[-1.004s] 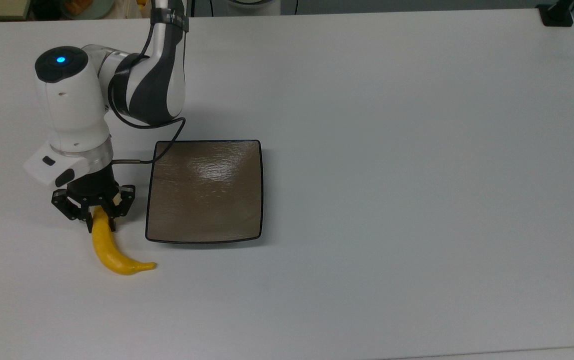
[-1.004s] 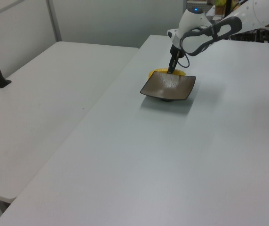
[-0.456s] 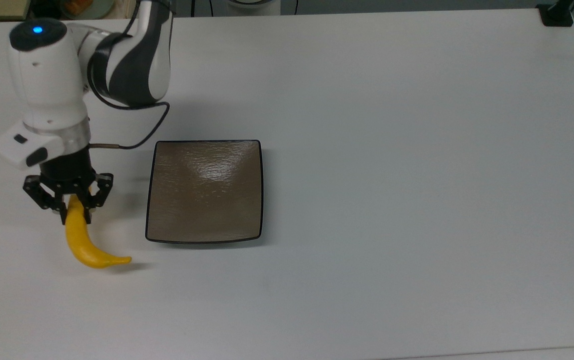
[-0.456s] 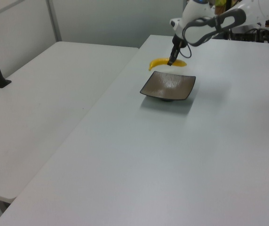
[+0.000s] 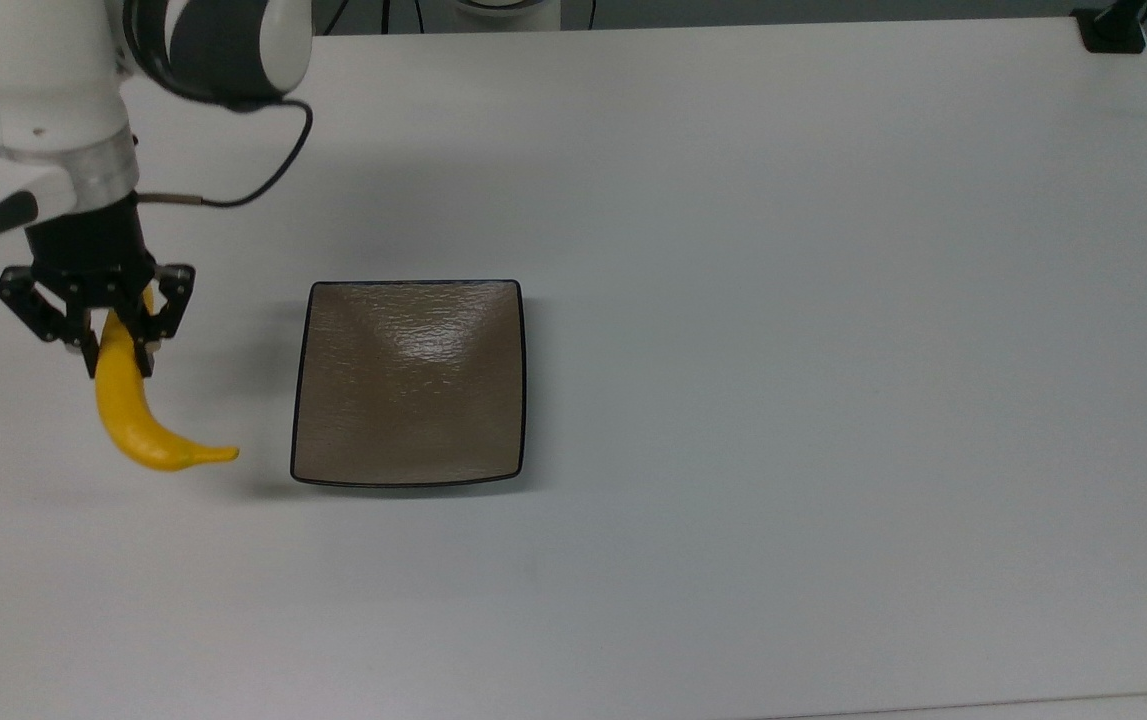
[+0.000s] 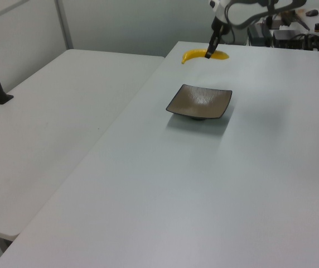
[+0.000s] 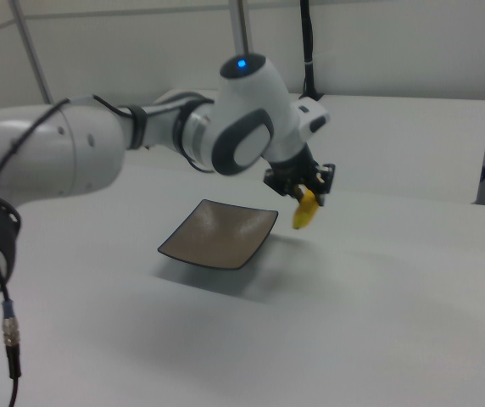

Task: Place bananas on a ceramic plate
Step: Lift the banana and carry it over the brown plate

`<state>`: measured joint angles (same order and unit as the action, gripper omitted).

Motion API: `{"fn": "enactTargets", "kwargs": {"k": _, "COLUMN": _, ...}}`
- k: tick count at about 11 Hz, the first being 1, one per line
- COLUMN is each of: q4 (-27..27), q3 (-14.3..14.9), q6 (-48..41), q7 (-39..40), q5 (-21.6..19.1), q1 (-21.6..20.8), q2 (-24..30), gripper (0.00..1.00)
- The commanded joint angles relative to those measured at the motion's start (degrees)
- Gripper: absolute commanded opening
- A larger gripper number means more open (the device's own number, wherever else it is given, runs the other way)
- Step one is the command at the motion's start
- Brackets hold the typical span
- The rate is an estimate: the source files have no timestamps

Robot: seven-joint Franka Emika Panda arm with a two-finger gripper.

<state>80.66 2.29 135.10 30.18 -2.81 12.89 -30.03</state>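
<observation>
My gripper (image 5: 116, 352) is shut on the upper end of the yellow banana (image 5: 138, 420), which hangs in the air to the top view's left of the ceramic plate (image 5: 411, 380). The plate is square, glossy brown with a dark rim, and nothing lies on it. In the left view the banana (image 6: 202, 54) hangs from the gripper (image 6: 209, 53) well above and behind the plate (image 6: 199, 102). In the right view the banana (image 7: 305, 212) dangles below the gripper (image 7: 303, 197), just off the plate's (image 7: 220, 234) far right corner.
The white table (image 5: 783, 300) stretches wide on the top view's right of the plate. A black cable (image 5: 253, 180) loops from the arm above the plate's far left corner. A black clamp (image 5: 1113, 28) sits at the table's far right corner. A second white table (image 6: 53, 111) adjoins on the left view's left.
The gripper has lifted the banana off the table and carried it up and toward the top view's upper left. The plate has not moved.
</observation>
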Motion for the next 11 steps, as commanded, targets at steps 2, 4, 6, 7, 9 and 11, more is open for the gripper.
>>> {"fn": "enactTargets", "kwargs": {"k": 2, "q4": 4.7, "q3": -0.4, "q6": -14.9, "q7": 0.8, "q5": -1.8, "q1": -2.7, "q2": 10.3, "gripper": 0.0}}
{"fn": "enactTargets", "kwargs": {"k": 4, "q4": 8.4, "q3": 0.0, "q6": -16.8, "q7": -0.1, "q5": -1.8, "q1": -5.4, "q2": 13.0, "gripper": 0.0}}
{"fn": "enactTargets", "kwargs": {"k": 6, "q4": 10.5, "q3": 0.4, "q6": -16.9, "q7": -6.7, "q5": -1.8, "q1": -8.8, "q2": 13.7, "gripper": 0.0}}
{"fn": "enactTargets", "kwargs": {"k": 7, "q4": 11.8, "q3": 0.4, "q6": -16.7, "q7": -9.4, "q5": -1.8, "q1": -9.9, "q2": 13.9, "gripper": 0.0}}
{"fn": "enactTargets", "kwargs": {"k": 9, "q4": 13.8, "q3": 0.4, "q6": -15.7, "q7": -15.5, "q5": -2.0, "q1": -10.8, "q2": 13.7, "gripper": 0.0}}
{"fn": "enactTargets", "kwargs": {"k": 11, "q4": 15.3, "q3": 0.3, "q6": -14.2, "q7": -16.9, "q5": -2.4, "q1": -11.3, "q2": 13.2, "gripper": 0.0}}
